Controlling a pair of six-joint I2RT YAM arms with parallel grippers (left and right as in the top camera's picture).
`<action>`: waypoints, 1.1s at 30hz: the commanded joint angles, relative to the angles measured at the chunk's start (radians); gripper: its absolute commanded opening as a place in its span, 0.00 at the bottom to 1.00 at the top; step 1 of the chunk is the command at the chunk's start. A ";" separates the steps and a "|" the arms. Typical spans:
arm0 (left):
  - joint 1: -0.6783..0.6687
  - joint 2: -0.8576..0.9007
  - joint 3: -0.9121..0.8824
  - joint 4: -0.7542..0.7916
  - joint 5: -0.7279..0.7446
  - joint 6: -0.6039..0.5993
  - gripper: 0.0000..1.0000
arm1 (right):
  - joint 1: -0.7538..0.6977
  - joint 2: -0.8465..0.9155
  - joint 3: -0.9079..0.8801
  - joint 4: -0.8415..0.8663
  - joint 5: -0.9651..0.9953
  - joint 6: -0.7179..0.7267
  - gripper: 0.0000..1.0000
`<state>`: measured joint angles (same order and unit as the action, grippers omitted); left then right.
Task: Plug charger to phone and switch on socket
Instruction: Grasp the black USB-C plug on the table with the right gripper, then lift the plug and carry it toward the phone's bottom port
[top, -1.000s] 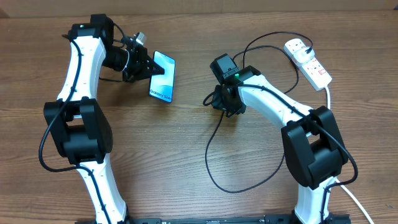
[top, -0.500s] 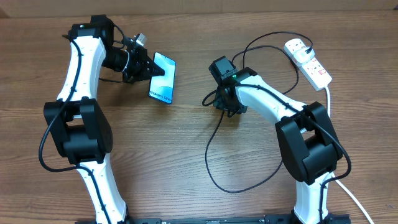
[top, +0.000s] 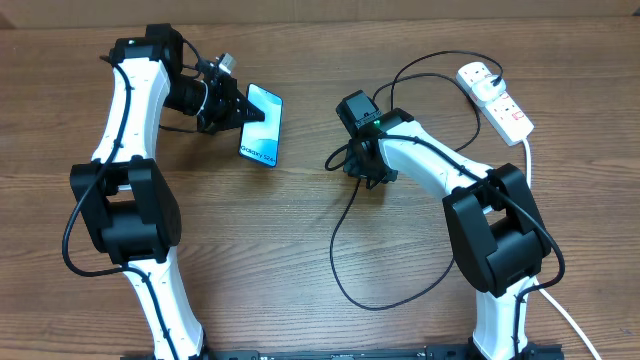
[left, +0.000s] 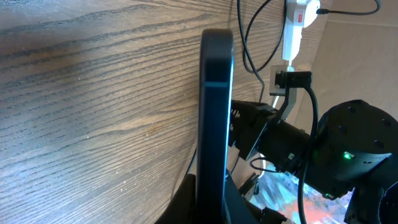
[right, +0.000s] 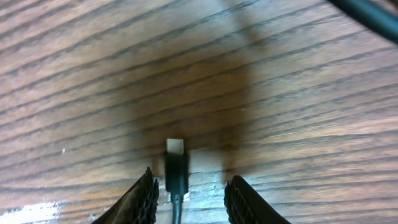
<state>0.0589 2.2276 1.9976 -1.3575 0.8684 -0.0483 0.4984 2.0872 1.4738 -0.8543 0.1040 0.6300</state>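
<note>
Only the right arm has shifted since a second ago: its elbow and wrist have edged a little toward 9 o'clock, and its jaws have drawn slightly closer together. On the other side, arm and phone (top: 264, 122) sit just as they were.

From overhead, the left gripper (top: 243, 112) is at 10 o'clock of the table (top: 300, 230). It is clamped on the phone, holding it up by one long edge with the lit screen facing up. The left wrist view shows the phone (left: 215, 106) edge-on, rising from between the fingers, with the right arm beyond it.

The right gripper (top: 362, 168) is just off centre toward 2 o'clock, well apart from the phone. In its wrist view the gripper (right: 188, 185) is partly open and straddles the connector (right: 176, 169), metal tip pointing to 12 o'clock. Wood shows on both sides of the connector, more on the 3 o'clock side. Whether a pad touches it I cannot tell.

The charger (top: 340, 255) hangs in a loose loop from the right gripper toward 6 o'clock, then climbs back under the arm. Another stretch arcs up to the socket (top: 497, 95), which lies at the far 2 o'clock corner with red marks on it. Its white lead (top: 529, 150) runs off toward 5 o'clock.
</note>
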 joint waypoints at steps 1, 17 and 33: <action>-0.003 -0.008 0.005 0.001 0.049 0.024 0.04 | 0.005 0.002 0.018 -0.003 -0.031 -0.037 0.36; -0.003 -0.008 0.005 0.001 0.049 0.023 0.05 | 0.005 0.039 0.018 -0.003 -0.027 -0.032 0.23; -0.003 -0.008 0.005 0.008 0.049 0.023 0.04 | 0.005 0.039 0.018 -0.031 -0.084 -0.033 0.21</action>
<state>0.0589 2.2276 1.9976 -1.3533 0.8680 -0.0483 0.4980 2.1044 1.4788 -0.8833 0.0471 0.5991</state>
